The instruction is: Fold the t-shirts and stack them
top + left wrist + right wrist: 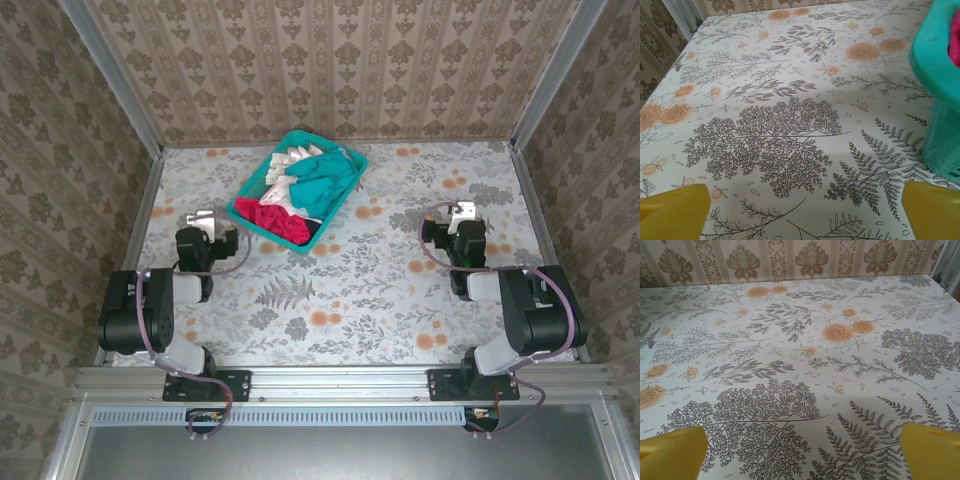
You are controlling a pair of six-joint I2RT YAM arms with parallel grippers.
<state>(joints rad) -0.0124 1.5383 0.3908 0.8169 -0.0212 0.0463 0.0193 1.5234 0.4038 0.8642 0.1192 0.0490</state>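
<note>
Crumpled t-shirts lie heaped in a teal mesh basket (255,222) at the table's far middle: a teal one (328,180), a red one (275,219) and a white one (292,160). My left gripper (205,219) hovers low over the table just left of the basket, open and holding nothing. In the left wrist view its yellow fingertips (672,215) stand wide apart over bare cloth, with the basket's wall (940,75) at the right edge and a bit of red shirt (955,46) inside. My right gripper (460,213) sits at the right, open, its fingertips (935,452) spread over the tablecloth.
A floral tablecloth (350,290) covers the table. Metal frame posts (125,95) and patterned walls close in the left, back and right sides. A rail (340,382) runs along the near edge, carrying both arm bases.
</note>
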